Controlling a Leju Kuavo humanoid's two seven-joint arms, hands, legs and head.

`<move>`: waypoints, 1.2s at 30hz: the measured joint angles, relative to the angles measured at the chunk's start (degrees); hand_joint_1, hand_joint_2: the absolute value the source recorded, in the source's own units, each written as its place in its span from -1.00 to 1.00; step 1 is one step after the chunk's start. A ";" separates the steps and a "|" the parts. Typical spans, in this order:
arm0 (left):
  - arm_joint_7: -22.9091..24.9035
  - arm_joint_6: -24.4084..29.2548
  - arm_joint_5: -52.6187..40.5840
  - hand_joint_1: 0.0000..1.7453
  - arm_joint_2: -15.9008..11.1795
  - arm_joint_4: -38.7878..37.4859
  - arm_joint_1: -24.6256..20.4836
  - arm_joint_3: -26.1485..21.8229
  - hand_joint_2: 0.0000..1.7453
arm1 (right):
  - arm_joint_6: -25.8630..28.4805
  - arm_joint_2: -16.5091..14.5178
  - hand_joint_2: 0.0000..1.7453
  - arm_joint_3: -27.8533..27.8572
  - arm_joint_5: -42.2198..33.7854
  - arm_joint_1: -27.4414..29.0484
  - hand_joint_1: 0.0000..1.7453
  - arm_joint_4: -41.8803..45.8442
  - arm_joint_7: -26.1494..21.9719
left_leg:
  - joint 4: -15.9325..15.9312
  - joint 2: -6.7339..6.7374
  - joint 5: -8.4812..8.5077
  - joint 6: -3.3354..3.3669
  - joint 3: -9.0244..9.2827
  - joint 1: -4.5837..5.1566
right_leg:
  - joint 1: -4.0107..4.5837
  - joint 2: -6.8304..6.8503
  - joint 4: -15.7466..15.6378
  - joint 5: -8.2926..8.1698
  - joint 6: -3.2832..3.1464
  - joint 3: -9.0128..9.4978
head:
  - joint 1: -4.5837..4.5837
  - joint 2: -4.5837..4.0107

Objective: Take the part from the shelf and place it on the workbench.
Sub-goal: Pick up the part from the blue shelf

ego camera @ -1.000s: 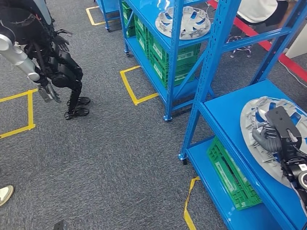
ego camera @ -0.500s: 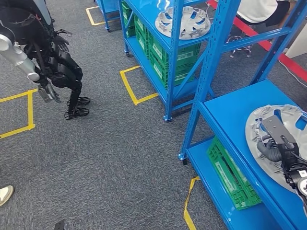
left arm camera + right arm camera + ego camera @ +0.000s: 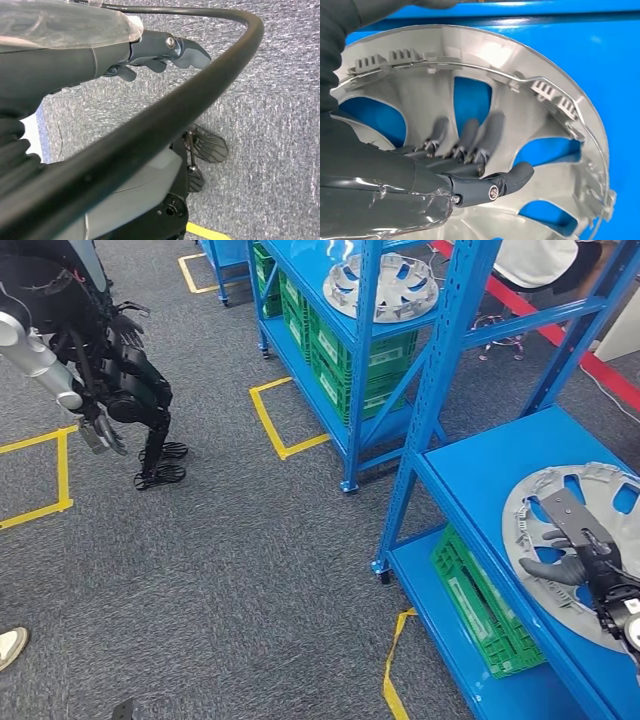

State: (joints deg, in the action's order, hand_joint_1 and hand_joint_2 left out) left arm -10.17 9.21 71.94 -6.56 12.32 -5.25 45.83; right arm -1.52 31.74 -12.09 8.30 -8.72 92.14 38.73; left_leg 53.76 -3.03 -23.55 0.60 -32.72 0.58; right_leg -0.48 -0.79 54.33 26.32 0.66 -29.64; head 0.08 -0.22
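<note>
in the head view a silver wheel cover (image 3: 581, 540) lies flat on the middle level of the near blue shelf rack (image 3: 483, 475), hollow side up. the right hand (image 3: 577, 560) rests in the cover's centre with its fingers stretched out over the spokes, thumb apart; it does not look closed around anything. a second wheel cover (image 3: 381, 285) sits on the far blue rack (image 3: 302, 260), above green crates (image 3: 362, 365). another green crate (image 3: 483, 605) lies on the near rack's bottom level. the left hand (image 3: 102, 430) hangs over the grey carpet (image 3: 241, 570) beside yellow tape marks (image 3: 275, 425), fingers loose and holding nothing.

in the left wrist view the left hand (image 3: 158, 52) shows above the carpet (image 3: 271, 125), its fingers slightly curled, nothing in them.

in the right wrist view the right hand (image 3: 471, 160) lies inside the wheel cover (image 3: 531, 115), fingertips (image 3: 491, 132) laid against a spoke and the thumb (image 3: 512, 177) free; whether they press or merely touch is hard to tell.
</note>
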 joint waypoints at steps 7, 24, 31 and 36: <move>0.15 -0.04 -0.03 -1.00 0.00 -0.01 0.00 0.00 -1.00 | -3.36 0.38 1.00 -0.28 -0.48 0.02 -1.00 -0.65 1.04 | 0.00 0.00 0.00 0.00 0.00 0.00 | 0.00 0.00 0.00 0.00 0.00 0.01 | 0.00 0.00; 0.25 -0.12 0.00 -1.00 0.04 0.01 -0.01 0.00 -1.00 | -12.88 0.87 1.00 -0.20 7.92 -0.58 -1.00 -3.57 1.19 | 0.00 0.00 0.00 0.00 0.00 0.00 | 0.00 0.00 0.00 0.00 0.00 0.02 | 0.05 0.00; 0.32 -0.02 0.08 -1.00 0.19 0.01 -0.02 0.00 -1.00 | -21.55 0.70 1.00 0.24 14.00 -2.45 -1.00 -4.99 1.19 | 0.00 -0.04 0.00 0.00 0.01 0.00 | 0.00 0.04 0.00 0.00 0.01 0.06 | 0.02 0.00; 0.39 0.04 0.14 -1.00 0.31 0.01 -0.04 0.00 -1.00 | -23.79 0.13 1.00 1.22 15.32 -2.82 -1.00 -5.62 1.19 | 0.00 -0.05 0.00 0.00 0.01 0.01 | 0.00 0.07 0.00 0.01 0.01 0.07 | 0.01 0.00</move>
State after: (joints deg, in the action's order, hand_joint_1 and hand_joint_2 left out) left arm -9.78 9.25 72.08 -6.25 12.33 -5.29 45.83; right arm -25.32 31.87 -10.87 23.62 -11.54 86.52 39.91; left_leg 53.76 -3.08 -23.55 0.61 -32.71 0.58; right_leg -0.48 -0.71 54.33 26.32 0.67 -29.57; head 0.09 -0.22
